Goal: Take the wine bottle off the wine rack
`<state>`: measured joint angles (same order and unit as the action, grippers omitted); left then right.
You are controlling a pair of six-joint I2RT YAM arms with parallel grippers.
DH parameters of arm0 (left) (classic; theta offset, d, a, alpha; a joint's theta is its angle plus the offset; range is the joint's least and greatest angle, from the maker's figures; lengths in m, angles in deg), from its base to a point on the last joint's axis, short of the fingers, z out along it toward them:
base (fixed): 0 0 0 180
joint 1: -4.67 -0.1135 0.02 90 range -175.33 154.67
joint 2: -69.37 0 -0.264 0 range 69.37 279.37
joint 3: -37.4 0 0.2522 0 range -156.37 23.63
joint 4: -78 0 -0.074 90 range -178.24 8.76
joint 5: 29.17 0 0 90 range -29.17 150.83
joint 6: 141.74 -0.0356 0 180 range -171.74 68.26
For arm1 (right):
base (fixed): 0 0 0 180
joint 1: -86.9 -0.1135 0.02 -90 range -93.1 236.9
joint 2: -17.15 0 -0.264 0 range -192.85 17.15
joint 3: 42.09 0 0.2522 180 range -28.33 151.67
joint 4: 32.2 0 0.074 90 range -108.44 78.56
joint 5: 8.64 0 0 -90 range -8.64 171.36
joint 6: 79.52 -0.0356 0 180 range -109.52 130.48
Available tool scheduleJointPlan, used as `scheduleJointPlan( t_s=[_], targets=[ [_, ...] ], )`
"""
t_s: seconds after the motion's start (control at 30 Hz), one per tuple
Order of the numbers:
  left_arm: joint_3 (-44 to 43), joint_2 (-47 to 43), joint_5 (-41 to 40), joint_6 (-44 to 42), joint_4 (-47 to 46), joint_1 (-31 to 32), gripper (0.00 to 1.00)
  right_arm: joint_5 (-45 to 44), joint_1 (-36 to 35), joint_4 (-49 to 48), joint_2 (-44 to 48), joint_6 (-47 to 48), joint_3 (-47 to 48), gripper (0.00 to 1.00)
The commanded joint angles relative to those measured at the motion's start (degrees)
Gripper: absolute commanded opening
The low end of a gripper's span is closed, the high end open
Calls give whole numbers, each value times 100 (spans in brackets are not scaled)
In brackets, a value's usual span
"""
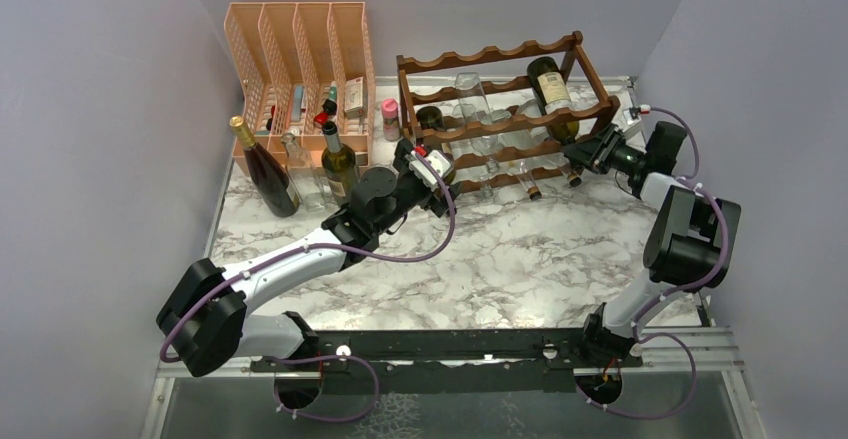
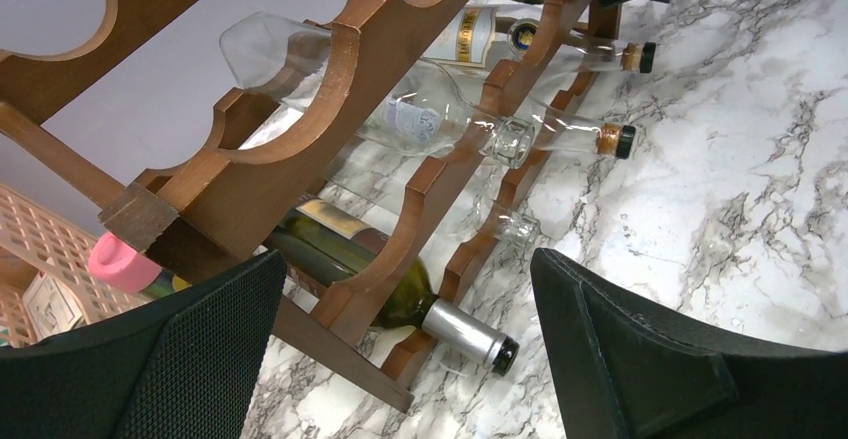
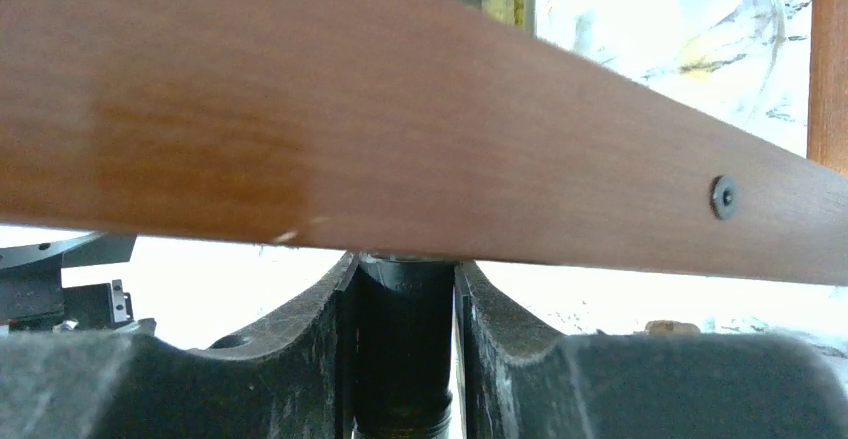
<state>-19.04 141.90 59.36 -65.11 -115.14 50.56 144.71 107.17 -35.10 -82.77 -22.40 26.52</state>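
My right gripper (image 3: 404, 294) is pinched on the dark neck of the bottle (image 3: 402, 379). Its fingers (image 3: 300, 339) press both sides, just under a rail of the rack (image 3: 400, 109). This wrist view shows the grip. From above, the bottle (image 1: 548, 84) lies tilted on the rack's (image 1: 500, 59) middle rails, ahead of that gripper (image 1: 592, 149). My left gripper (image 2: 408, 279) is spread wide and touches nothing. It faces the lower tiers, with a silver-capped green bottle (image 2: 400, 304) nearest.
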Motion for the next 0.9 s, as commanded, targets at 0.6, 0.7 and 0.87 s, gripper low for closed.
scheduleJointPlan(
  t_s=[0.6,0.7,0.87],
  targets=[
    [103,-332,-129,-19,-149,196,99,-906,161,2206,2825,1173,-1067,1],
    [110,-398,-128,-30,-149,212,99,-1230,161,2857,3246,1170,-1081,1],
    [101,-486,-91,-1,-141,214,99,-1637,161,3856,3945,1093,-1022,1]
  ],
)
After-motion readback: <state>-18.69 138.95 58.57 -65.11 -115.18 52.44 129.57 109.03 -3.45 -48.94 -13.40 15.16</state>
